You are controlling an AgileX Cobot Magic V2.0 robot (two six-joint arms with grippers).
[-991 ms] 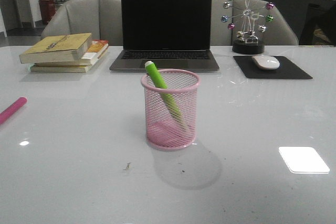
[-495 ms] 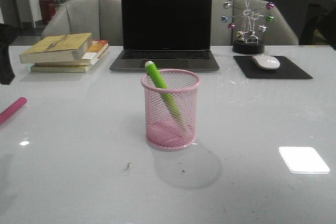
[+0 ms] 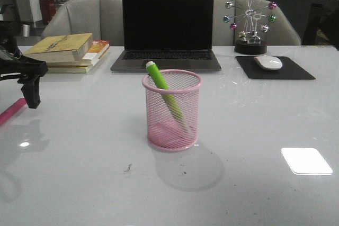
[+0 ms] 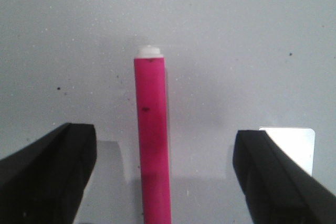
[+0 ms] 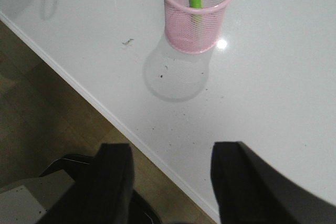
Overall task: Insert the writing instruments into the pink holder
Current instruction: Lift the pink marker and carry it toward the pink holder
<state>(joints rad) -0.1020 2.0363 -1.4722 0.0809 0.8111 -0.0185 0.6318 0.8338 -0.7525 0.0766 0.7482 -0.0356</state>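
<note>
My left gripper (image 4: 164,182) hangs over the pink pen (image 4: 153,140) by the left edge of the table (image 3: 265,125). Its fingers (image 4: 47,171) are wide apart, and the pen lies flat between them, touching neither one. I can see the pen's pale cap pointing away from the wrist. In the front view only a bit of the pen (image 3: 11,110) shows, just below the gripper (image 3: 30,86).

The green pen (image 3: 164,91) leans inside the cup (image 3: 172,109), which stands in the middle of the table. There is lots of bare table between the cup and the pink pen.

My right gripper (image 5: 170,182) is open too and holds nothing. It hangs past the near edge of the table, well away from the cup (image 5: 198,11).
</note>
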